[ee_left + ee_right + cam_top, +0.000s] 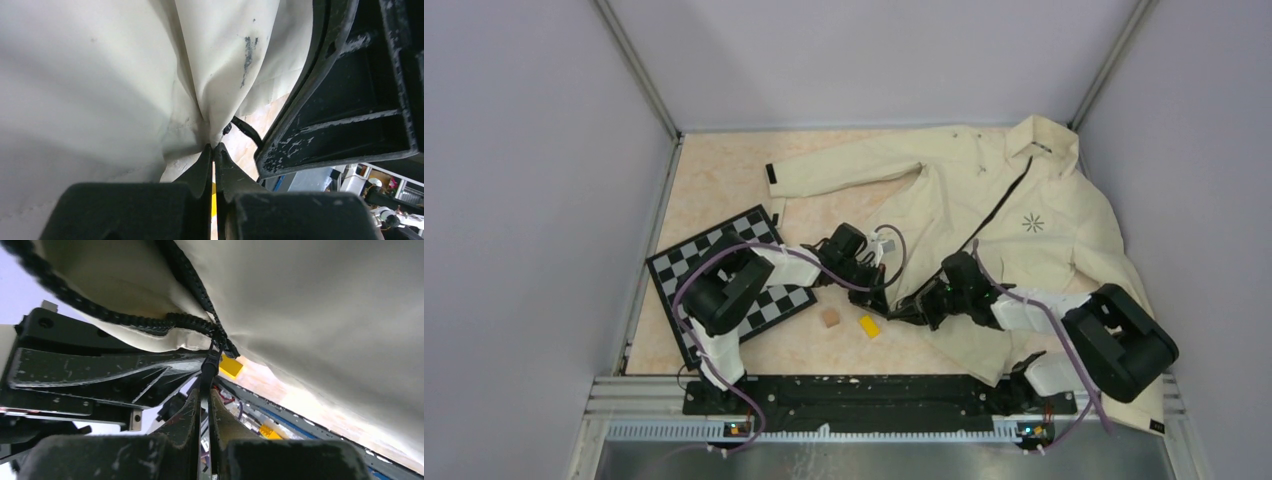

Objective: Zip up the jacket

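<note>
Your jacket (1034, 250) lies spread over the right half of the peach, marble-patterned table (714, 170), collar (1039, 135) toward the far wall and one sleeve stretched left, ending in a black cuff tab (771, 176). The only marking you can make out is a small black starburst logo (1033, 222) on the chest; a dark tab at the collar is too small to read. The cloth is a smooth, matte cream weave, and the dark zipper (1004, 200) runs down from the collar toward the lower hem, where both your arms meet. Your left gripper (213, 147) has its fingers pressed together on a pinched fold of the jacket (100, 75), which gathers into creases at the tips; a grey-black smudge (247, 50) marks the fabric just above. Your right gripper (204, 390) is clamped on the black zipper pull (210, 362), which hangs from the point where two rows of coarse black zipper teeth (185, 322) come together along the rolled cream edge. Both sets of fingers are scuffed black plastic, flecked white. Left of the jacket a black-and-white checkerboard (764, 305) lies flat and askew under your left arm, and between it and the hem sit a small brown block (830, 318) and a yellow block (869, 326), near each other but apart.
</note>
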Tool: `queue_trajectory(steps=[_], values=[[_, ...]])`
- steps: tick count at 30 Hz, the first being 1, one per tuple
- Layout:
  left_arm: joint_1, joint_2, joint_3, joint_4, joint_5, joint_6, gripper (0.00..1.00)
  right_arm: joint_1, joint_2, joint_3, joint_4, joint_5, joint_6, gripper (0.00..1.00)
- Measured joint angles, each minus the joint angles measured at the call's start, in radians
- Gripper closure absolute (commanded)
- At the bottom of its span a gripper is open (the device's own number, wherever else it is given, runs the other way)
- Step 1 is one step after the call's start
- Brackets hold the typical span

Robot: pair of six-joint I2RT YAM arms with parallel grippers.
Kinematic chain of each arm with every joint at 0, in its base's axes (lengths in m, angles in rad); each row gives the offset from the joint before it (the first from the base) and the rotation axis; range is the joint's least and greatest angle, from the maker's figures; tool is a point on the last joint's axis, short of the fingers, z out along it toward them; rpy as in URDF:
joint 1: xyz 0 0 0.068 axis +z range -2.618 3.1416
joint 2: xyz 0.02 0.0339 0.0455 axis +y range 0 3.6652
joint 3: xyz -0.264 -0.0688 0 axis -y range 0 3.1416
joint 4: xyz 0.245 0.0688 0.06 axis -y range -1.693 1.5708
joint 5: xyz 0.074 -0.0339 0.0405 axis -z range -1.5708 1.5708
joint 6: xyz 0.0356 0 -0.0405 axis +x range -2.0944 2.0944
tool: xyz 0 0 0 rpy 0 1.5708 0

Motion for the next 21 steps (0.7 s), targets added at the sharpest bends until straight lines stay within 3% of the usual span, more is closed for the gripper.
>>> queue_trajectory(steps=[12,21], values=[[-0.022,-0.060,-0.046,0.027,-0.071,0.004,1.00,-0.264,-0.109,-0.064,0.029,-0.103,-0.030,1.00],[-0.026,-0.080,-0.046,0.021,-0.071,0.003,1.00,-0.285,-0.010,0.034,-0.038,-0.210,-0.239,1.00]])
